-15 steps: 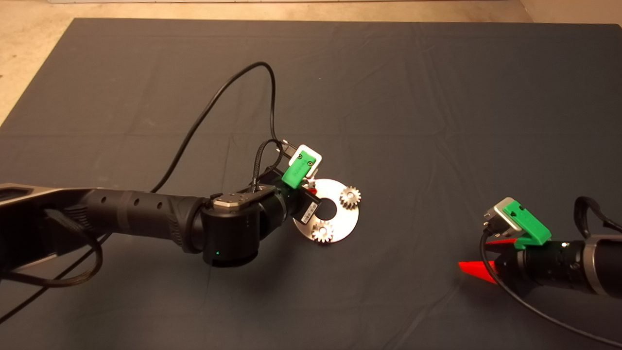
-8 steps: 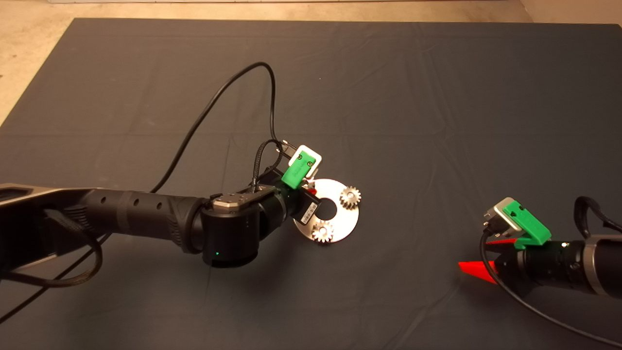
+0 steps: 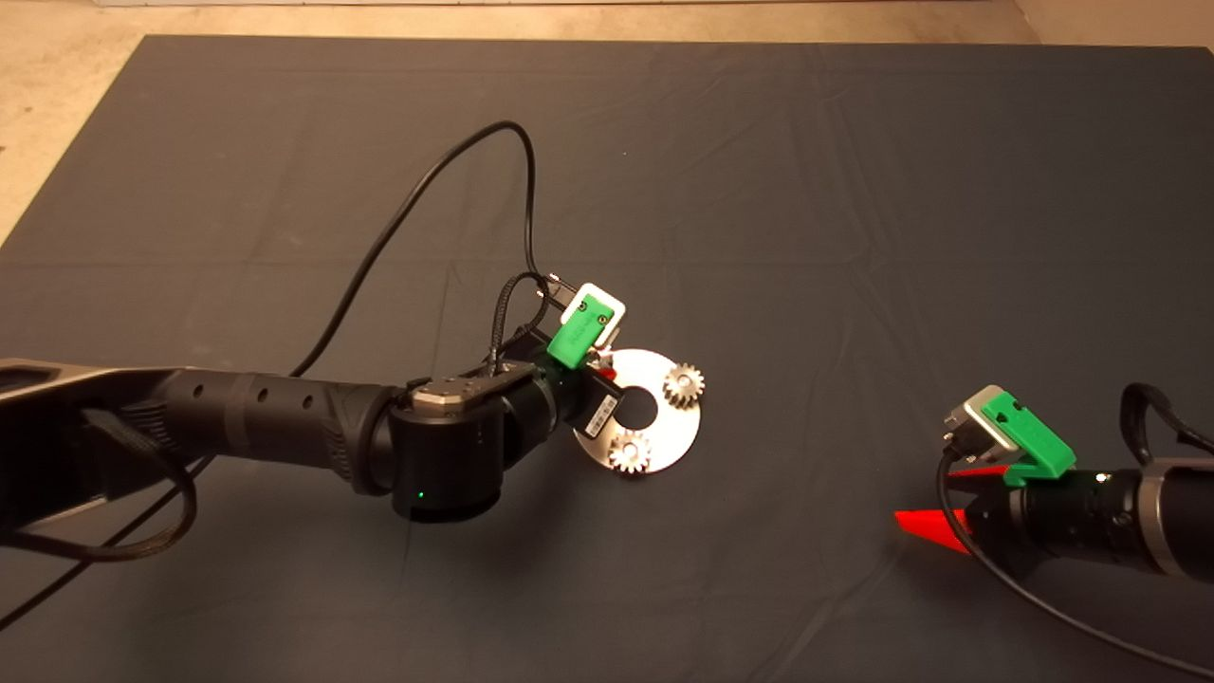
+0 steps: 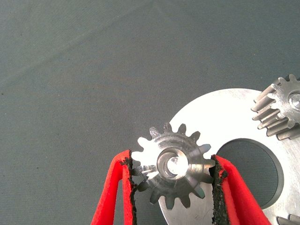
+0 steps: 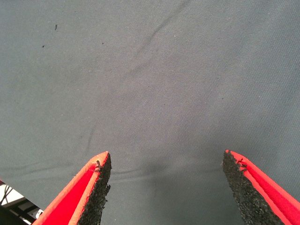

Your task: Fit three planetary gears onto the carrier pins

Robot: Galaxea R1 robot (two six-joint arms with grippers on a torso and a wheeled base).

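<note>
The silver-white disc (image 3: 678, 424) lies mid-mat. Two planetary gears (image 3: 683, 382) (image 3: 630, 452) sit on its carrier pins. My left gripper (image 3: 600, 366) is at the disc's upper-left rim. In the left wrist view the left gripper (image 4: 172, 159) is shut on the third gear (image 4: 176, 143), its pads against the teeth on both sides. A pin top (image 4: 172, 165) shows inside that gear's bore, over the disc (image 4: 220, 112). Another seated gear (image 4: 281, 108) shows beside it. My right gripper (image 3: 934, 501) waits open and empty at the lower right, and it also shows in the right wrist view (image 5: 165, 161).
The left arm's black cable (image 3: 427, 180) loops over the mat behind the disc. The mat's far edge and pale floor (image 3: 57, 123) lie at the top left. Bare mat (image 3: 854, 237) surrounds the disc.
My left wrist has shifted very slightly. The gears, the disc and the right arm have not moved.
</note>
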